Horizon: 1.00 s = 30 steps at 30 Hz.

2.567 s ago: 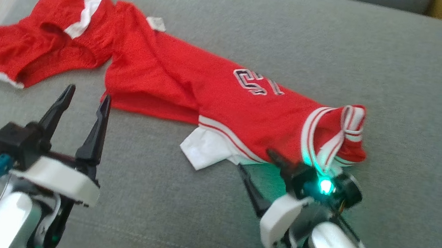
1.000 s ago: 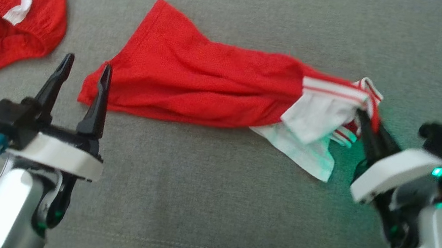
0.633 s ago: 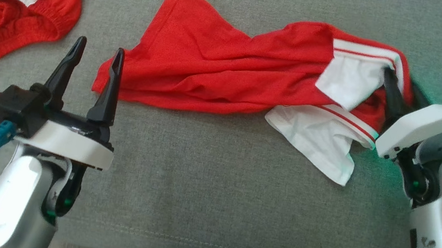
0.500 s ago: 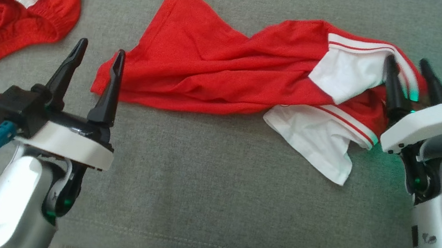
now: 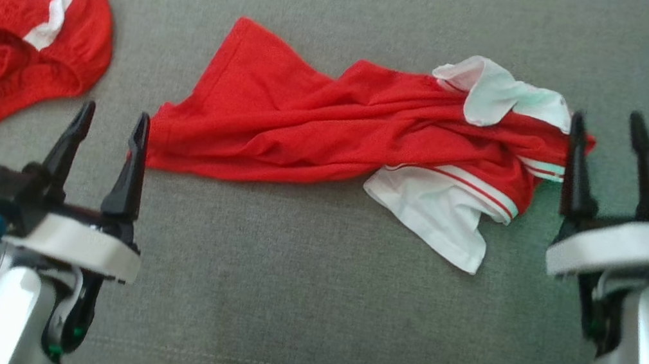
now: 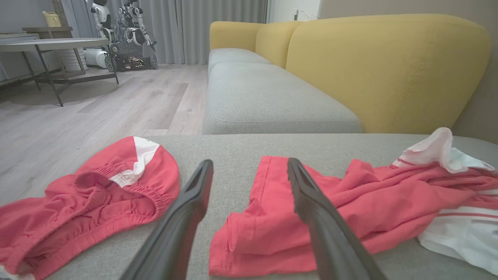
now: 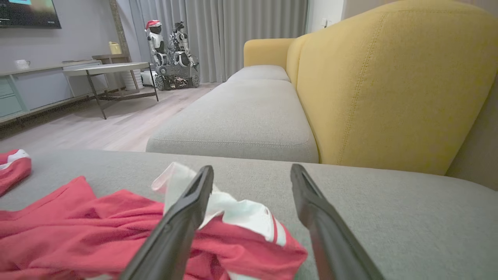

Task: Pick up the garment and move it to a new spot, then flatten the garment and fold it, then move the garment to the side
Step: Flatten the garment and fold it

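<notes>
Beside the striped end of the red jersey (image 5: 308,121), the right claw (image 5: 608,116) is standing wide open, gripping nothing. The left claw (image 5: 116,110) is hovering open and empty near the hem. The jersey is lying crumpled across the grey sofa cushion (image 5: 304,309), red shorts (image 5: 79,45) apart at its left
</notes>
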### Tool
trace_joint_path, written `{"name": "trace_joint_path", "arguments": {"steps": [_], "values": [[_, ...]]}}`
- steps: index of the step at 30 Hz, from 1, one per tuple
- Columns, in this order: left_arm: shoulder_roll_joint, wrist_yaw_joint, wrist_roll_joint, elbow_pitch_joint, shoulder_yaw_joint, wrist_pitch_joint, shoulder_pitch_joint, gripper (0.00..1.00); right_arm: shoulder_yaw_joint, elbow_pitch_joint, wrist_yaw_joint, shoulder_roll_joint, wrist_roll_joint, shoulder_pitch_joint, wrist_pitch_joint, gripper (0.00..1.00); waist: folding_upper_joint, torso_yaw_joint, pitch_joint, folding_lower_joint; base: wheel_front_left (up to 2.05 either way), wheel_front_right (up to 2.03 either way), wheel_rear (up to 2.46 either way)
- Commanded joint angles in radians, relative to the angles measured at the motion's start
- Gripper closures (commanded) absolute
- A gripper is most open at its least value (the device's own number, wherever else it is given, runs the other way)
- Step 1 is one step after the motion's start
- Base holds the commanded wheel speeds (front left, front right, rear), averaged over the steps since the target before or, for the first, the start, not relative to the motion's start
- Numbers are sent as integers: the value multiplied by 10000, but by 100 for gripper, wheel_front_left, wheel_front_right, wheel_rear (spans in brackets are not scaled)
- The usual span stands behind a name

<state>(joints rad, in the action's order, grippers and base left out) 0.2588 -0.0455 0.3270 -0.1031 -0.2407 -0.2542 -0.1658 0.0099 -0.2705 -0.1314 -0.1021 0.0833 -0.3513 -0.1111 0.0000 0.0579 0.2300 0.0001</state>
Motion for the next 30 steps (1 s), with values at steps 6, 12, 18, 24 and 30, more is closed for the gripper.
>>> {"name": "trace_joint_path", "arguments": {"steps": [6,12,18,24,30], "values": [[381,-259,-92,308,468,-37,311,0,472,1617,7,265,-526,1238,354,0,0,-163,-707,-1,0,0,0],[450,-464,-97,497,440,159,851,0,653,2568,7,392,-682,2367,748,0,0,-230,-1149,-1,0,0,0],[523,-587,-72,666,451,303,1141,0,667,2986,7,452,-633,2878,985,0,0,-268,-1344,-1,0,0,0],[560,-755,-91,973,417,509,1313,0,579,3214,7,490,-602,3074,1095,0,0,-282,-1453,-1,0,0,0],[599,-865,-93,1188,394,620,1409,0,587,3275,7,507,-536,3112,1127,0,0,-288,-1481,-1,0,0,0]]}}
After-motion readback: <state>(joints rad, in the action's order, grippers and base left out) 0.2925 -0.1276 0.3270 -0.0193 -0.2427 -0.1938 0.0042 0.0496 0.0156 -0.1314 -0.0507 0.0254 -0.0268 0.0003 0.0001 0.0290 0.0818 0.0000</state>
